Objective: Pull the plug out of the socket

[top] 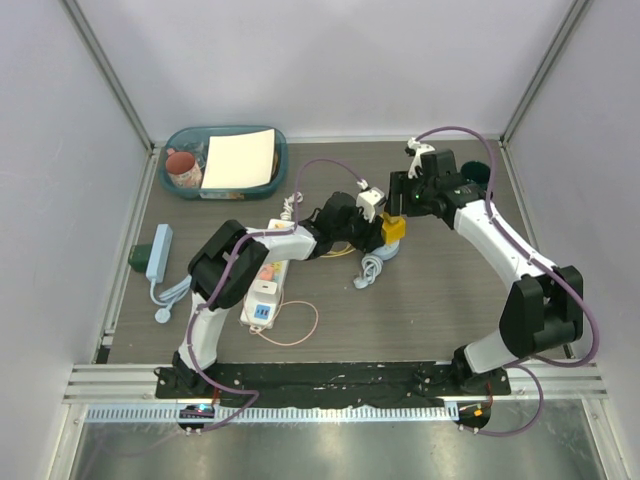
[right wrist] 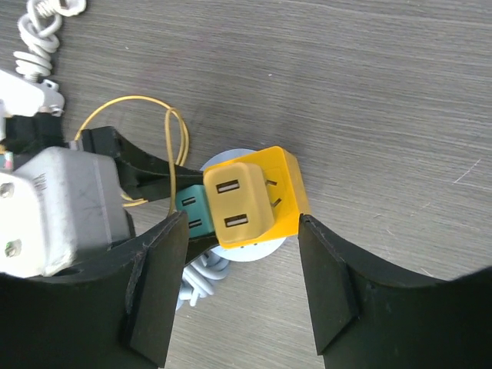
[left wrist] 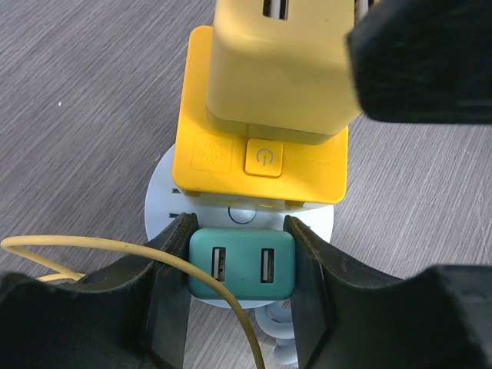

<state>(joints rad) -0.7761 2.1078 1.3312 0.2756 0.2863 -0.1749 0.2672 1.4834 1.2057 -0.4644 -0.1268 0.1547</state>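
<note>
- The plug is the pale yellow adapter on the yellow cube, between our right gripper's open fingers, so we judge the pull has not begun.
- Our left arm hangs over the pastel power strip. Swinging it round carelessly could shove the strip askew.
- Nothing pins the strip down. A one-handed pull may lift the whole cube instead of freeing the plug.
- Farther out, our left gripper pinches the teal USB adapter, which sits against the round white base. If we leave without letting go, we drag the base and the yellow cube with us.
- A thin yellow wire crosses our left finger and could snag as we withdraw.
- Our right gripper stands spread either side of the pale yellow adapter, gripping nothing. One finger is very close to the cube, so a sideways exit could tip the stack.
- Both arms are busy with the plug's socket, and we risk tugging at that instead.
</note>
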